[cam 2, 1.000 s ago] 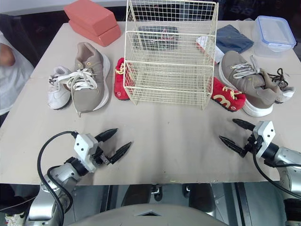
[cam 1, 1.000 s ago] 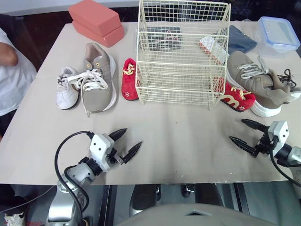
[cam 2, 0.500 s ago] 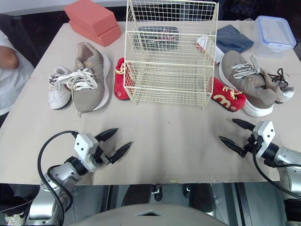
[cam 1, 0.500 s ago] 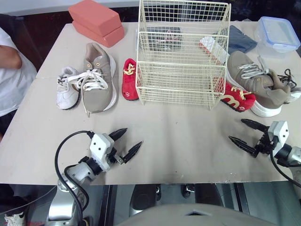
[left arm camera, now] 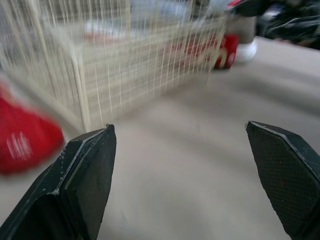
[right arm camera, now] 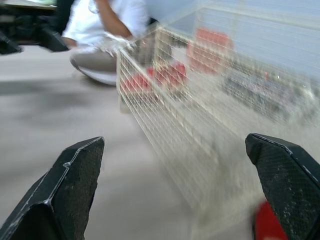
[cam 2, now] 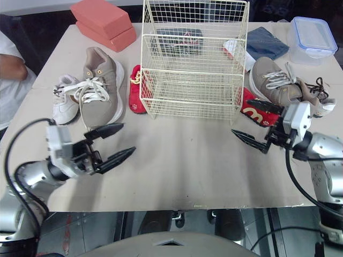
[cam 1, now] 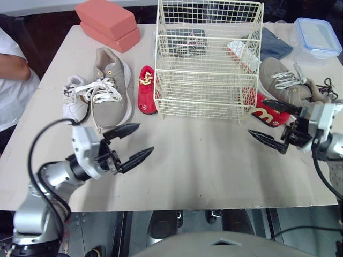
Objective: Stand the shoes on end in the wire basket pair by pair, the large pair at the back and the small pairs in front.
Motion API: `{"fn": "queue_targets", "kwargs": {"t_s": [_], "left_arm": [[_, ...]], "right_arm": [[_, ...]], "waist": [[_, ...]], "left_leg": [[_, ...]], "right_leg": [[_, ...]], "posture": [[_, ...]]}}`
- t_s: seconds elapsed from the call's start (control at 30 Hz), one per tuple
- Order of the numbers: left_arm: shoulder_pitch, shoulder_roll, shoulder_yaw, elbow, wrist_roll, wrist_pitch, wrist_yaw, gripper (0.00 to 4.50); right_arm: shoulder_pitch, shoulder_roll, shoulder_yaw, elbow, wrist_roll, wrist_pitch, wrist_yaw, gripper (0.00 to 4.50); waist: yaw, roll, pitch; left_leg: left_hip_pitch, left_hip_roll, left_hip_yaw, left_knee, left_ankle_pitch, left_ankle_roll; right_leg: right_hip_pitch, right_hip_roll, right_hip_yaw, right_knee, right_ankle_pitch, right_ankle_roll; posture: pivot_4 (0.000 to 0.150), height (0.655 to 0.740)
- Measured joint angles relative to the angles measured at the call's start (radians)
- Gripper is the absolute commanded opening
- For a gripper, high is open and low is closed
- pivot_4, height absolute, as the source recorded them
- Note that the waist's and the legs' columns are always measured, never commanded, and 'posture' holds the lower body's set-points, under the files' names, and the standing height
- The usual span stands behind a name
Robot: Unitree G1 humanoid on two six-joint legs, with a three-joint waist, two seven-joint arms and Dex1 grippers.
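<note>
One table (cam 1: 203, 155): a pale top on which everything is laid out.
Wire basket (cam 1: 203, 93): stood upright at the far middle of the table, its open top upward.
Person (cam 1: 13, 69): a white sleeve and a bare arm are seen at the far left edge.
Large pair: one tan shoe (cam 1: 110, 88) is laid flat on its sole left of the basket; the other tan shoe (cam 1: 286, 85) is laid flat right of the basket. Both are outside it, well apart.
Red blocks (cam 1: 107, 21): two are stacked at the far left corner.
Plastic box (cam 1: 316, 37): lidded, placed at the far right corner.
Blue cloth (cam 1: 273, 45): folded, between the basket and the plastic box.
Small red pair: one red shoe (cam 1: 146, 90) is laid just beside the basket's left wall; the other red shoe (cam 1: 265, 111) is laid at the basket's near right corner, touching the right tan shoe.
Small white shoe (cam 1: 74, 101): laid flat just left of the left tan shoe.
Left gripper (cam 1: 144, 138): released, fingers spread wide, nothing held; it is held above the table near the toe of the left tan shoe.
Right gripper (cam 1: 256, 118): released, fingers spread wide, nothing held; it is held close to the right red shoe.
</note>
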Motion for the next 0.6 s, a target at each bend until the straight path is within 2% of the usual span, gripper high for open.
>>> {"fn": "queue_targets", "kwargs": {"t_s": [0.07,0.3,0.53,0.6], "left_arm": [[-0.017,0.040,0.024,-0.014,-0.026,0.032,-0.021,4.48],[-0.075,0.108,0.109,-0.067,-0.070,0.104,-0.002,4.48],[-0.019,0.090,0.232,-0.129,-0.129,0.164,0.064,4.48],[0.024,0.069,0.264,-0.173,-0.191,0.200,0.102,4.48]], "right_arm": [[-0.082,-0.040,0.056,-0.027,-0.016,0.077,-0.006,4.50],[-0.360,-0.062,0.261,-0.039,-0.128,0.207,-0.001,4.50],[-0.494,-0.075,0.387,0.056,-0.237,0.245,0.062,4.50],[-0.542,-0.076,0.418,0.101,-0.268,0.252,0.090,4.50]], "waist": [[0.000,0.000,0.000],[-0.002,-0.002,0.003],[-0.002,-0.005,0.005],[-0.005,-0.005,0.006]], "left_leg": [[0.000,0.000,0.001,-0.001,0.001,-0.002],[0.000,0.000,0.001,-0.001,0.001,-0.003],[-0.001,0.000,0.002,-0.001,0.002,-0.004],[0.000,0.000,0.002,0.000,0.002,-0.004]], "right_leg": [[0.000,0.000,0.000,-0.001,0.000,0.000],[-0.001,0.001,0.000,-0.001,0.000,0.000],[-0.001,0.000,0.000,-0.001,0.000,0.001],[-0.001,0.000,0.001,-0.001,0.000,0.001]], "posture": [[0.150,0.6860],[0.150,0.6860],[0.150,0.6860],[0.150,0.6860]]}}
